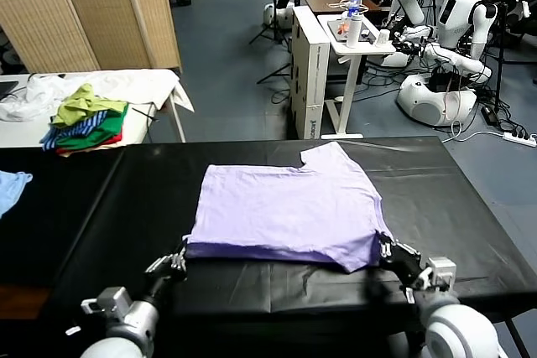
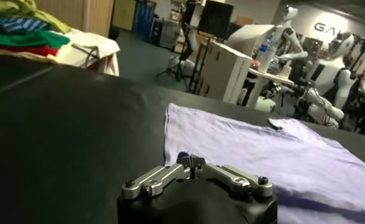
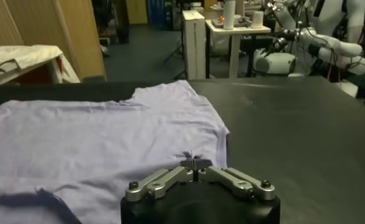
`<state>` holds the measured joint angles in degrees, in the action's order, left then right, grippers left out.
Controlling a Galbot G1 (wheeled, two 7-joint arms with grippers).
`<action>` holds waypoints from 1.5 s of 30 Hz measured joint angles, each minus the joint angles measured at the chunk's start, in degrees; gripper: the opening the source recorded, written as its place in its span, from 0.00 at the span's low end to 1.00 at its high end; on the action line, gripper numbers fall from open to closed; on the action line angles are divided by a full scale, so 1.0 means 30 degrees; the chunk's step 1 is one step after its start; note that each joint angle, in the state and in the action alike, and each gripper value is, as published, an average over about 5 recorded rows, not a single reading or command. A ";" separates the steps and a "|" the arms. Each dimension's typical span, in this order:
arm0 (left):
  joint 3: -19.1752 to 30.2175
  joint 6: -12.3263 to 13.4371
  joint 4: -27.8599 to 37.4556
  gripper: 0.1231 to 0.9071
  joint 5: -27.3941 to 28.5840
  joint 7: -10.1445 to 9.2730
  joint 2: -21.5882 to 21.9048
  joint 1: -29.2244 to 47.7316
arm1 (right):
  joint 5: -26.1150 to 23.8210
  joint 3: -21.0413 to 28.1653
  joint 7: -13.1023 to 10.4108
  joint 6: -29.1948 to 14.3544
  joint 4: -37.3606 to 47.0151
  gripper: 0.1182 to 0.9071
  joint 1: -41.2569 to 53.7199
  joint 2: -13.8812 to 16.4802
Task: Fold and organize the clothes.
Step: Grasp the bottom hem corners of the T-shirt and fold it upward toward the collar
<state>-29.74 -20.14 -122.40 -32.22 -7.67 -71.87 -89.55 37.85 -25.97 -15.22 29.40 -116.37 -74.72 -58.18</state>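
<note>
Lavender T-shirt lies on the black table, near the middle, not yet folded, its near edge held up off the table by both grippers. One sleeve sticks out at the far side toward the right.

Left gripper sits low at the shirt's near left corner, fingers pressed together. In the left wrist view the fingertips meet right at the cloth's edge; a bit of fabric is pinched between them.

Right gripper sits at the shirt's near right corner, fingers likewise pressed together. In the right wrist view the tips close on a small raised pucker of the lavender cloth.

On a white side table to the far left lies a multicoloured garment pile. A light blue cloth rests at the left edge of the black table. Other robots stand in the background to the right.
</note>
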 joint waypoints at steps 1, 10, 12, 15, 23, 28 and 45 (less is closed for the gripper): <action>0.0081 -0.0002 0.0158 0.03 -0.0036 0.0004 0.0102 0.0173 | -0.0013 0.0057 -0.0036 0.0013 0.0111 0.03 0.0125 -0.0011; 0.0869 0.0017 0.1606 0.03 -0.0506 0.0269 0.1009 0.1826 | -0.0271 0.0080 -0.0291 0.0014 0.0895 0.03 0.0684 -0.0291; 0.0993 0.0018 0.1897 0.03 -0.0601 0.0241 0.1117 0.2182 | -0.0358 0.0019 -0.0305 -0.0004 0.1037 0.03 0.0733 -0.0325; 0.1145 0.0018 0.2271 0.03 -0.0698 0.0216 0.1193 0.2686 | -0.0393 -0.0037 -0.0313 -0.0019 0.1242 0.03 0.0787 -0.0376; 0.1311 0.0016 0.2973 0.03 -0.0858 0.0172 0.1206 0.3651 | -0.0320 0.0287 -0.0178 0.0066 0.1665 0.03 0.1112 -0.0533; 0.1498 -0.0020 0.3388 0.03 -0.0835 0.0188 0.1219 0.3962 | -0.0177 0.0126 0.0320 0.0431 0.1398 0.13 0.0917 -0.0435; 0.1384 -0.0169 0.2163 0.89 0.0491 0.0612 0.0683 0.2304 | -0.0810 -0.2382 0.1229 0.1164 -0.1497 1.00 -0.3763 0.0089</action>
<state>-25.59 -20.65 -115.91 -30.75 -5.83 -69.83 -82.64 35.42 -33.11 -11.53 32.89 -120.86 -86.00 -57.91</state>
